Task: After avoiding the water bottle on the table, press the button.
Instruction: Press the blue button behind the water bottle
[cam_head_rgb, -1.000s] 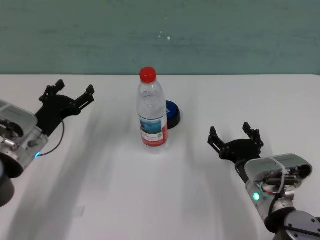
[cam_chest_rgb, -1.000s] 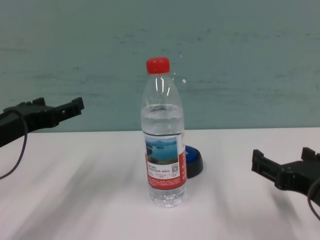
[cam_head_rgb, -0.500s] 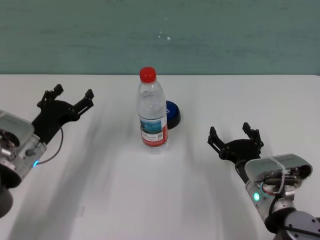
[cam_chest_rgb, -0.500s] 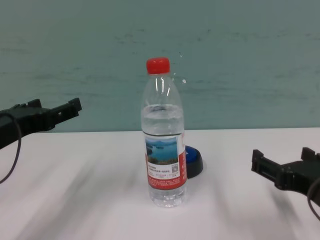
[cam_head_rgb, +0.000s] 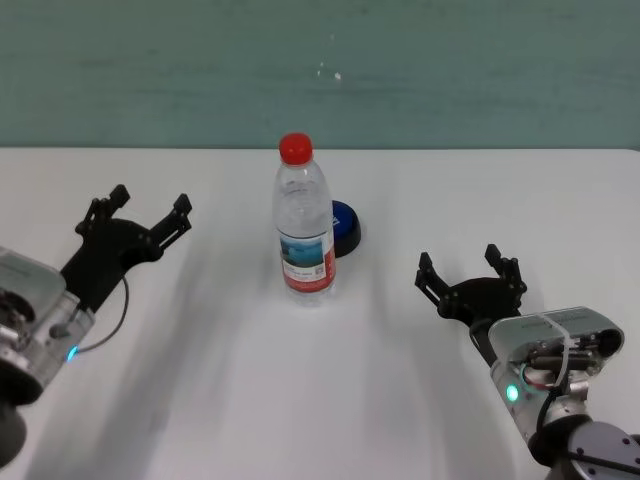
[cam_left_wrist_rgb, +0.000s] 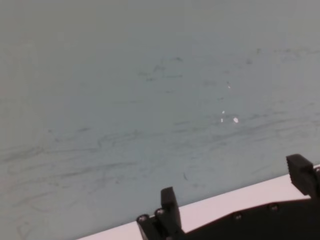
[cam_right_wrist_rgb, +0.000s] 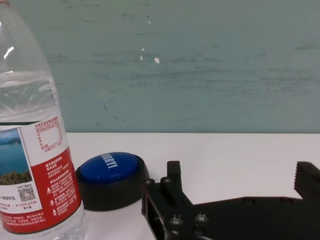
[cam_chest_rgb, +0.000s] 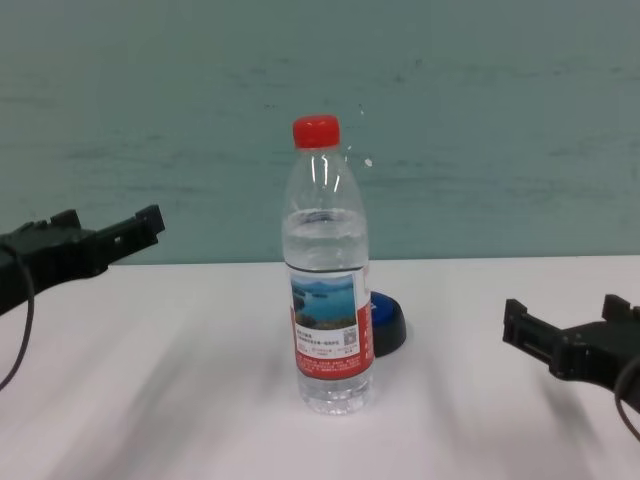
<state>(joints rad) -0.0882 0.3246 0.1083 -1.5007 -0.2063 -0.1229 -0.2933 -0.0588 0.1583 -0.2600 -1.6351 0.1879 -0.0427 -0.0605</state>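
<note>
Centrally: water bottle (cam_head_rgb: 304, 232) upright, screening button (cam_head_rgb: 344, 228) behind; left gripper (cam_head_rgb: 136, 219) and right gripper (cam_head_rgb: 470, 275) flank it, fingers spread, empty

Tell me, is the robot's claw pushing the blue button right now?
No, the button sits untouched behind the water bottle, with the right gripper open and apart from it.

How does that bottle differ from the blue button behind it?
The bottle stands tall and upright; the button is low and squat. The bottle is clear plastic with a red cap and a red-and-white label; the button is a blue dome on a black base. In the head view the bottle stands nearer the robot, with the button partly hidden behind it. Both rest on the white table, and neither pincer touches them.
</note>
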